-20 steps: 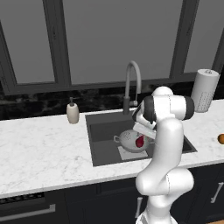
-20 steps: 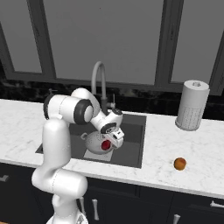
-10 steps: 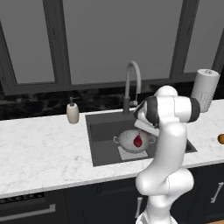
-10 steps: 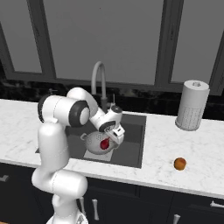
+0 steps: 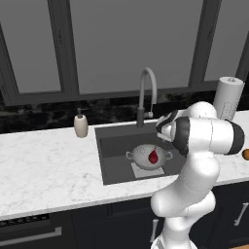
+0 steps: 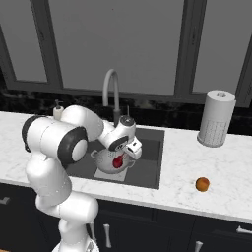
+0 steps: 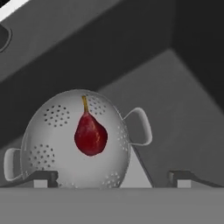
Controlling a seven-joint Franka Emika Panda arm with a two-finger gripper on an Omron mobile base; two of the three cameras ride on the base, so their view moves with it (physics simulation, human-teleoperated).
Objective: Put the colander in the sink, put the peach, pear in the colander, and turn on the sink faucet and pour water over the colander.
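Sink [image 5: 112, 165] holds colander [image 7: 57, 144] with pear [image 7: 90, 135], seemingly below open tool [image 7: 113, 177].

A pale grey-white round perforated colander [image 5: 148, 156] with two small side handles sits upright on the floor of the large dark grey rectangular sink [image 5: 113, 155], over a light grey square patch. Inside it lies a small dark red teardrop pear [image 7: 90, 134] with a thin stem. A small round orange peach [image 6: 202, 184] rests on the white marble desk [image 6: 206, 167], well apart from the sink. The tall grey gooseneck faucet [image 5: 147, 95] stands behind the basin.
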